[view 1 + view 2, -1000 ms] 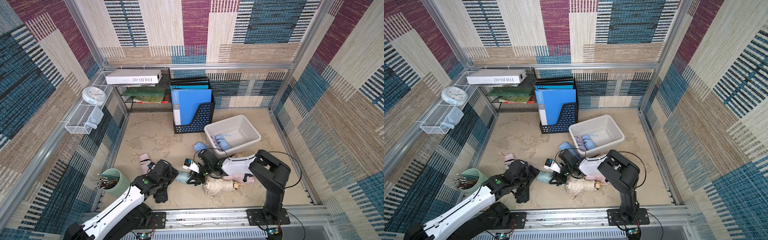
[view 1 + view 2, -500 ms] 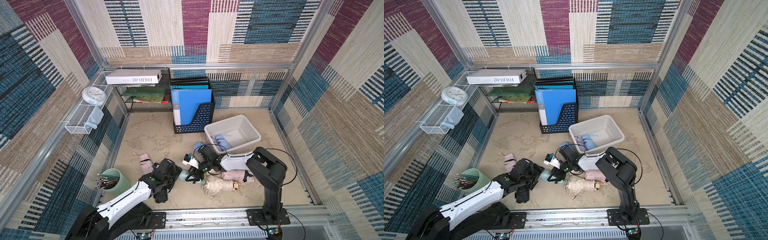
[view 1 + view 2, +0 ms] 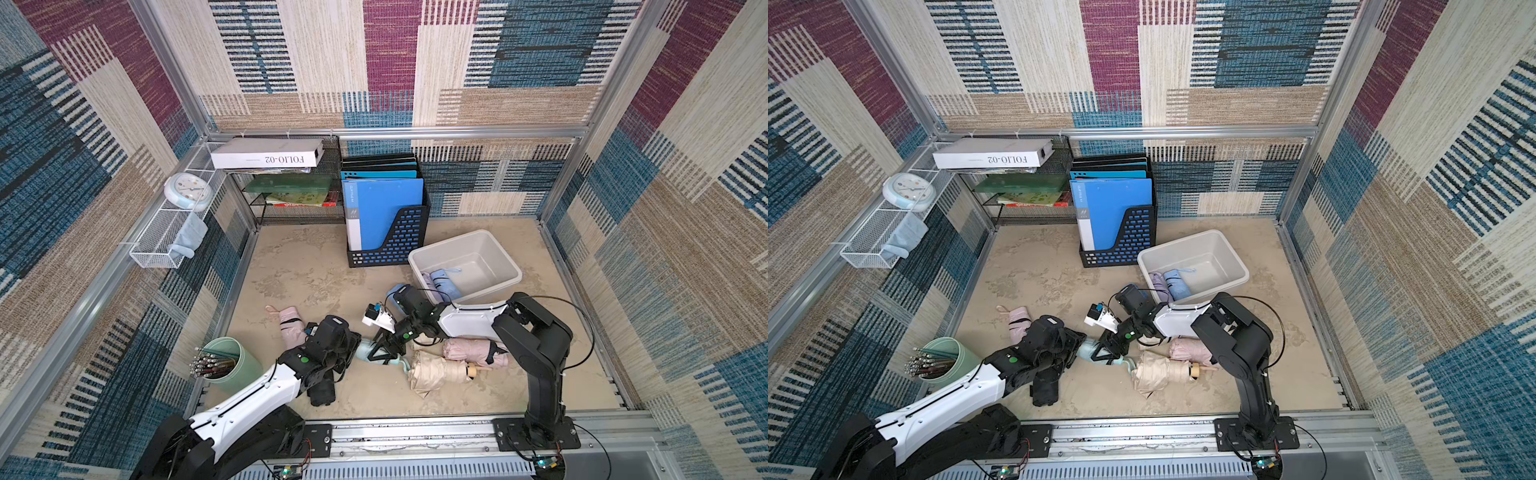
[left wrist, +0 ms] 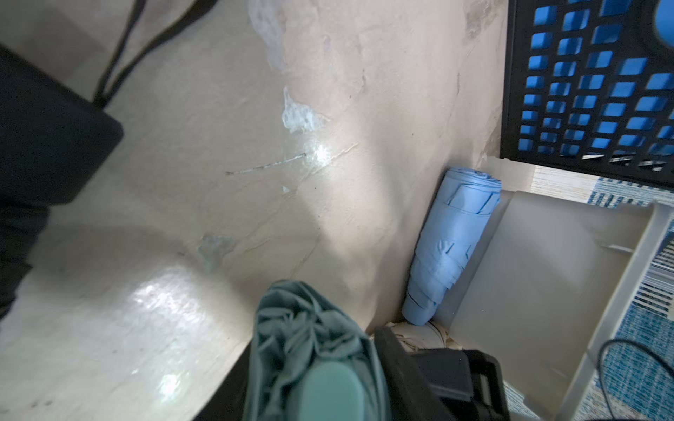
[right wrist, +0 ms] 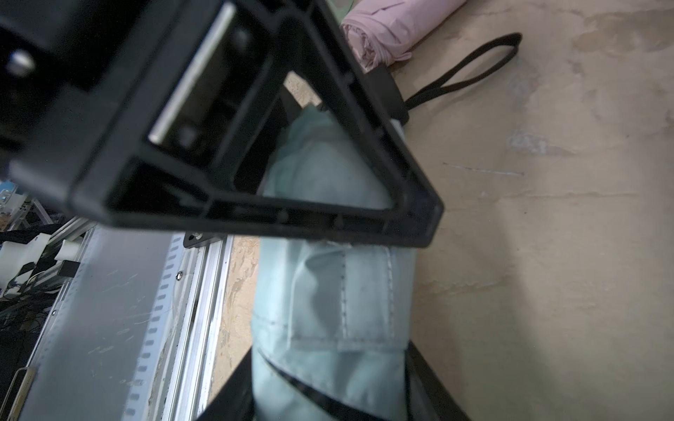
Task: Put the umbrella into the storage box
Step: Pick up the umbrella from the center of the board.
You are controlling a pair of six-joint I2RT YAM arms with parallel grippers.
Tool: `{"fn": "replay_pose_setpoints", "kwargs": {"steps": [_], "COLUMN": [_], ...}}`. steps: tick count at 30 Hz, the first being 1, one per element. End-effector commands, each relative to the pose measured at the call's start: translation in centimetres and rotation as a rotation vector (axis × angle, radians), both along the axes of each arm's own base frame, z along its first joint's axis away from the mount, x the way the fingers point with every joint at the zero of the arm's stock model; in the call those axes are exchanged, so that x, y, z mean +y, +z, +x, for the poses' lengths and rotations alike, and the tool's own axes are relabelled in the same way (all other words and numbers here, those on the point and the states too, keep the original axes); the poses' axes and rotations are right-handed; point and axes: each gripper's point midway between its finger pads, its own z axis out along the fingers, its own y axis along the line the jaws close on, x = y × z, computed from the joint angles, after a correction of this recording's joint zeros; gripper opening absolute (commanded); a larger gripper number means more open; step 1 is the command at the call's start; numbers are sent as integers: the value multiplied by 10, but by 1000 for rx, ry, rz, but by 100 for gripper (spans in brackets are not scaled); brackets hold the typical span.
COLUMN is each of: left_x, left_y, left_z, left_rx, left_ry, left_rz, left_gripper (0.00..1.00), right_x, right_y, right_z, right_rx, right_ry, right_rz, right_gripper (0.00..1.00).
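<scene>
A folded teal umbrella (image 3: 365, 350) (image 3: 1086, 350) is held just above the floor at the front, between my two arms. My left gripper (image 3: 354, 347) (image 4: 313, 382) is shut on one end of it, with crumpled teal fabric (image 4: 310, 335) filling the space between the jaws. My right gripper (image 3: 384, 354) (image 5: 328, 397) grips the same umbrella (image 5: 328, 313) further along, its fingers (image 5: 430, 390) pressed against both sides. The light grey storage box (image 3: 446, 244) (image 3: 1177, 243) stands behind the right arm. It holds a blue umbrella (image 3: 445, 280) and a lavender one (image 3: 1158, 284).
Another blue umbrella (image 4: 452, 244) lies outside the box against its wall. Beige (image 3: 436, 370) and pink (image 3: 473, 349) umbrellas lie under the right arm. A pink one (image 3: 289, 322) and a black one (image 3: 322, 388) lie by the left arm. A black file holder (image 3: 390, 245) and a green pen cup (image 3: 226, 365) stand nearby.
My left gripper has come up to the teal umbrella's end and its jaws have closed around it. The right gripper has stayed on the umbrella.
</scene>
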Motion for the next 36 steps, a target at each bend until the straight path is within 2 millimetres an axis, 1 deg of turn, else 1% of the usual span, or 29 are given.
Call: {"fn": "replay_pose_setpoints", "kwargs": {"steps": [1, 4, 9, 10, 12, 14, 16, 17, 20, 23, 27, 28, 31, 33, 34, 36], "left_x": [-3, -3, -6, -7, -8, -10, -10, -11, -13, -19, -32, -36, -44, -48, -50, -52], "left_y": [18, 32, 57, 64, 79, 94, 114, 126, 167, 213, 273, 288, 326, 345, 356, 371], "left_z": [10, 13, 20, 22, 29, 36, 48, 55, 75, 93, 108, 110, 113, 112, 110, 108], "left_rx": [-67, -99, -153, -168, -209, -254, -325, -371, -514, -665, -859, -909, -1042, -1115, -1159, -1218], "left_ry": [-2, -1, -1, 1, 2, 13, 40, 56, 96, 109, 82, 67, 28, 13, 11, 5], "left_rz": [-18, -24, -41, -44, -50, -56, -77, -90, -124, -151, -185, -189, -195, -201, -209, -219], "left_gripper": [39, 31, 18, 16, 11, 6, 1, 0, 0, 0, 0, 0, 0, 0, 0, 0], "right_x": [4, 4, -4, -7, -15, -26, -42, -52, -79, -97, -114, -117, -125, -128, -128, -123], "right_y": [27, 47, 88, 99, 128, 173, 212, 229, 267, 293, 313, 315, 325, 333, 336, 342], "right_z": [1, 10, 26, 33, 39, 51, 63, 71, 81, 81, 82, 82, 82, 81, 81, 81], "right_rx": [-6, -54, -174, -214, -271, -316, -320, -288, -151, 33, 258, 317, 463, 541, 574, 602], "right_ry": [13, -27, -117, -166, -231, -364, -522, -632, -860, -1007, -1126, -1150, -1180, -1166, -1150, -1111], "right_rz": [64, 88, 111, 108, 130, 183, 222, 240, 304, 388, 523, 553, 673, 769, 806, 853], "right_gripper": [59, 70, 76, 77, 76, 76, 76, 76, 76, 74, 75, 75, 79, 81, 82, 83]}}
